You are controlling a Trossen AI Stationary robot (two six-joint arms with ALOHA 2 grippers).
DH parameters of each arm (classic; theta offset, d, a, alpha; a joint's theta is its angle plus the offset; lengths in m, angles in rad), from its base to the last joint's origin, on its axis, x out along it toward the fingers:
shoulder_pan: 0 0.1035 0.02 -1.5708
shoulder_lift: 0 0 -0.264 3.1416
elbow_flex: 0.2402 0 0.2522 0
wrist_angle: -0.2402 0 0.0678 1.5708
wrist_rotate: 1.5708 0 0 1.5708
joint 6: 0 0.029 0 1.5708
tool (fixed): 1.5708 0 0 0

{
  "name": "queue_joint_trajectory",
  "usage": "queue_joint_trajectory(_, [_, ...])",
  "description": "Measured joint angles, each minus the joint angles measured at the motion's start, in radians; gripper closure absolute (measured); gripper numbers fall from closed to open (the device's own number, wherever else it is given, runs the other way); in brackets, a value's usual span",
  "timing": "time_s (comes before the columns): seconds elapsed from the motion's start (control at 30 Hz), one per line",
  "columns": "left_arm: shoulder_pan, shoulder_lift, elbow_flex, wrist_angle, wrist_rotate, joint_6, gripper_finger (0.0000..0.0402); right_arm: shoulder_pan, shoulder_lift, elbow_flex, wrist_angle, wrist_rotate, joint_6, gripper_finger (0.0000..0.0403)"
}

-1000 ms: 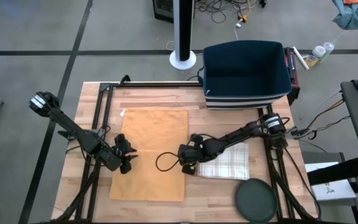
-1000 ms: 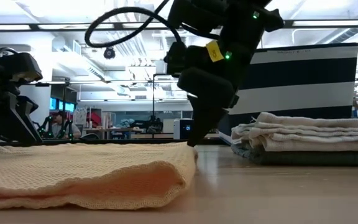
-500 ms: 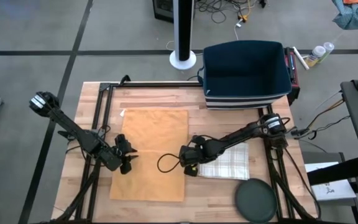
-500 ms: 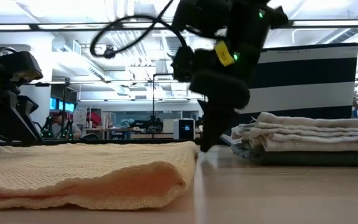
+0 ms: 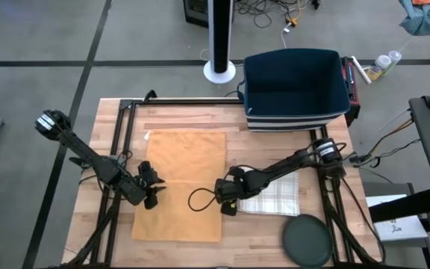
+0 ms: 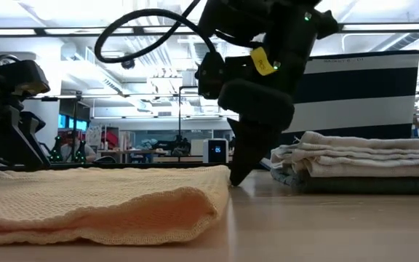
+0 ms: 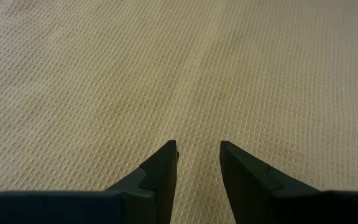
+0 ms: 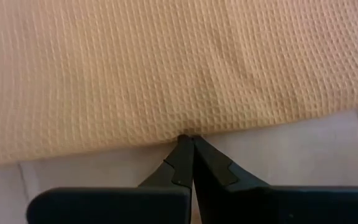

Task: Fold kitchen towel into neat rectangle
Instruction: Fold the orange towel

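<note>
1. Since a second ago the right end effector (image 5: 223, 203) has slid along the towel's right edge toward the near side of the surface; the left arm and the towel have kept their places.
2. Nearest the front edge, a dark round disc (image 5: 307, 240) lies on the wooden surface (image 5: 178, 118) at about five o'clock from the centre.
3. Just beyond it, a folded checked cloth (image 5: 275, 196) sits at about four o'clock, partly under the right arm.
4. At the centre lies the orange kitchen towel (image 5: 183, 172), a flat upright rectangle with a waffle weave; in the low view its near edge (image 6: 158, 211) shows as a rounded fold, so it lies doubled.
5. That right end effector is at the towel's right edge, at about four o'clock of the cloth. Its fingers are pressed tight together, tips (image 8: 186, 140) touching the towel's hem where cloth meets bare wood; whether any cloth is pinched between them cannot be told. In the low view it points down to the surface just beside the towel's edge (image 6: 240, 173).
6. At the towel's nine o'clock, the left end effector (image 5: 152, 191) rests over the left margin of the cloth. Its fingers (image 7: 160, 174) stand narrowly apart above the weave, with nothing between them.
7. A black cable loop (image 5: 198, 199) lies over the towel beside the right wrist.
8. Farthest off, at one o'clock, a dark blue bin (image 5: 295, 86) with a striped base stands at the far edge.
</note>
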Motion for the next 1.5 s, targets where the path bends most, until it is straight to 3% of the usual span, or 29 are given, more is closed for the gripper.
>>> queue_joint_trajectory(0.2, [0.0,-0.001,0.007,0.014,0.0,0.023,0.0287,0.01,-0.011,0.01,-0.019,0.007,0.058,0.0403])
queue_joint_trajectory(0.33, [0.0,-0.002,0.024,0.062,0.0,0.074,0.0287,0.054,-0.03,0.026,-0.006,0.081,0.069,0.0403])
queue_joint_trajectory(0.53, [0.0,0.006,0.032,0.371,-0.01,0.278,0.0287,0.095,0.003,0.019,0.039,0.192,0.068,0.0403])
queue_joint_trajectory(0.73, [0.0,0.071,0.03,0.688,0.023,0.439,0.0287,0.089,0.063,0.022,0.104,0.13,0.032,0.0403])
queue_joint_trajectory(1.0, [0.0,0.234,0.039,0.768,0.036,0.417,0.0287,0.092,0.04,0.034,0.074,0.075,0.042,0.0403])
queue_joint_trajectory(1.27, [0.0,0.412,0.041,1.033,0.045,0.471,0.0287,0.104,0.027,0.051,0.081,0.065,0.058,0.0403])
queue_joint_trajectory(1.5, [0.002,0.516,0.041,1.13,0.052,0.49,0.0287,0.13,0.028,0.05,0.098,0.049,0.079,0.0403])
